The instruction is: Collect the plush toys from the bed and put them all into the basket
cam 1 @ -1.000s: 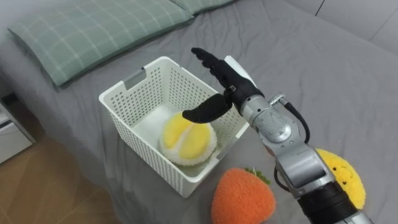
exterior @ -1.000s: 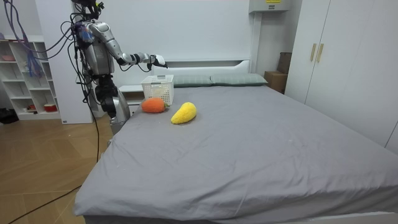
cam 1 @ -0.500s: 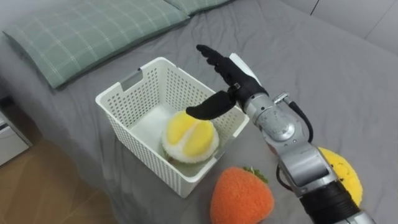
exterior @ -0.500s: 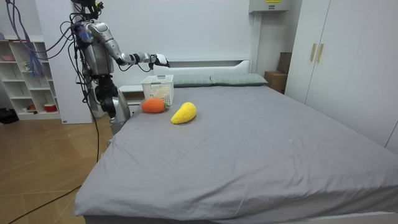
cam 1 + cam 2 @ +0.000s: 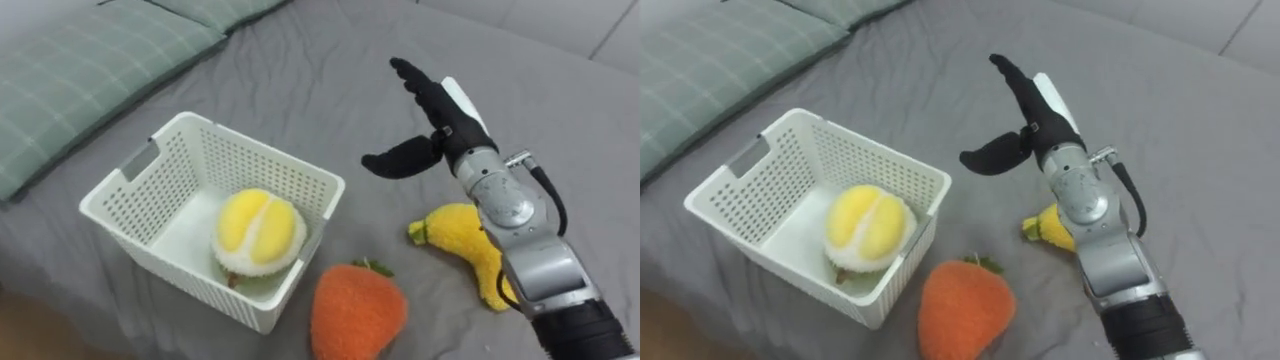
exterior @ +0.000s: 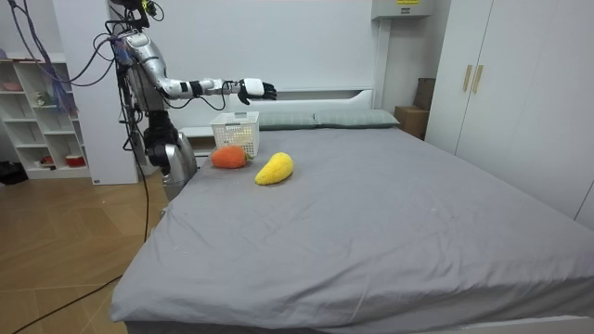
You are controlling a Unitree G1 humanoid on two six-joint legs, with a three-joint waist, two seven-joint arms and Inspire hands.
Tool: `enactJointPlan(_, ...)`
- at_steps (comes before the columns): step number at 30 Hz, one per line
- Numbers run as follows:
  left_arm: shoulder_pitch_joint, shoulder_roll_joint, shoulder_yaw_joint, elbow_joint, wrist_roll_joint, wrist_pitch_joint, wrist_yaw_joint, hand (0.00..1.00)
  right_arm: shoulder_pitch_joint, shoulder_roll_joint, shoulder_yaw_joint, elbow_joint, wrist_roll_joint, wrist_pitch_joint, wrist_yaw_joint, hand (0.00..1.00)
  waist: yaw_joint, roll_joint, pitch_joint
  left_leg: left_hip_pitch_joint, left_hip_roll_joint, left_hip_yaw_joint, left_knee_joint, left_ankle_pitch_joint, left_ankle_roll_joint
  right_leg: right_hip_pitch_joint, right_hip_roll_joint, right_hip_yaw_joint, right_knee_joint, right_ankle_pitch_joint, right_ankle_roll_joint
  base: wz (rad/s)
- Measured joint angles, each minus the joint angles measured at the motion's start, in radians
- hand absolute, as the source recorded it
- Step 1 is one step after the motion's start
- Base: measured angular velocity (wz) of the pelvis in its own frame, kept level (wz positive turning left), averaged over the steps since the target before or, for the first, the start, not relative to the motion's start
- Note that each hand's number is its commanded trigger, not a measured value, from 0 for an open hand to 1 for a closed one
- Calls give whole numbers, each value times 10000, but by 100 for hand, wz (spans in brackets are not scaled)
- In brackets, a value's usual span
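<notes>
The bed is covered with a plain grey sheet, lightly creased. Two checked green pillows are laid along its head edge, in front of a white headboard. In the room view, a wooden floor is seen around the bed, a white shelf unit is placed against the wall at the room view's left, and a white wardrobe with two doors is fitted at the room view's right. The robot is positioned on the floor at the bed's side edge, close to the head corner.

A white perforated basket is set on the sheet near that corner, just below the pillows. A round yellow plush toy is contained in the basket, resting on its floor against the near wall. An orange strawberry plush is placed on the sheet just beside the basket's corner, near the side edge of the bed. A yellow banana plush is laid on the sheet farther in from the side edge, near the strawberry plush and partly covered by the right forearm.

The right hand is held out above the sheet, beyond the basket and above the banana plush. Its fingers are stretched straight and the thumb is spread wide; nothing is gripped and nothing is touched.
</notes>
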Motion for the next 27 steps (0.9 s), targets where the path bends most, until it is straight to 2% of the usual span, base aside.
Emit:
enactJointPlan(1,0,26,17,18,-130,-10,0,0,81,-105,-132,5,-9,-29,-2,0,-86,11,-13,86,37,170,-37,-40,9,2,28,210,1,3,-2,-38)
enactJointPlan(4,-87,197,24,116,-481,-54,3,0,295,-340,-305,377,-27,-71,-51,0,-254,-22,-28,386,139,470,-163,-114,2,104,84,436,3,33,3,-41)
enactJointPlan(7,-174,250,132,126,-470,-54,3,0,301,-408,-405,812,-67,-63,-50,0,-446,-61,-44,516,189,660,-234,-154,-14,104,136,677,3,36,-2,-25)
enactJointPlan(11,-80,338,235,136,-475,-48,2,0,299,-416,-651,1077,-63,-78,-50,0,-484,-133,-69,699,298,926,-301,-210,-55,130,228,887,-9,61,-36,-22)
enactJointPlan(13,-16,376,287,141,-460,-45,1,0,300,-430,-661,1783,-67,-77,-48,0,-488,-226,-120,789,354,1019,-296,-257,-88,166,291,990,-21,61,-37,-16)
enactJointPlan(15,3,376,292,249,-596,-51,-2,0,302,-435,-679,2226,-70,-73,-17,0,-494,-260,-103,835,372,1085,-314,-264,-93,168,298,990,-24,62,-37,-10)
enactJointPlan(17,110,380,299,317,-682,-48,-27,0,308,-438,-686,2593,-53,-72,10,0,-579,-279,-27,829,373,1085,-329,-265,-93,164,299,995,-26,62,-37,-3)
enactJointPlan(19,172,384,300,371,-686,-47,-53,0,319,-439,-727,2811,12,-72,6,0,-597,-276,-7,814,382,1092,-352,-276,-105,140,310,1022,-25,62,-38,-2)
enactJointPlan(22,168,441,294,432,-671,-53,-55,0,311,-445,-730,3111,24,-105,-62,0,-561,-328,-47,537,449,1150,-277,-299,-134,-113,346,973,-5,90,-82,-4)
enactJointPlan(23,111,492,266,463,-670,-56,-45,0,259,-446,-728,3442,17,-235,-184,0,-546,-334,-59,439,474,1154,-206,-296,-148,-203,373,957,-15,116,-122,0)
enactJointPlan(26,-116,602,154,690,-921,-112,-29,0,138,-445,-717,4382,20,-427,-410,0,-447,-361,-75,145,498,1129,-48,-299,-164,-484,394,955,10,123,-134,1)
enactJointPlan(27,-249,671,18,775,-1195,-175,-35,0,-45,-447,-712,4888,20,-435,-437,0,-373,-335,-56,-80,507,1116,48,-299,-165,-650,401,939,26,142,-165,0)
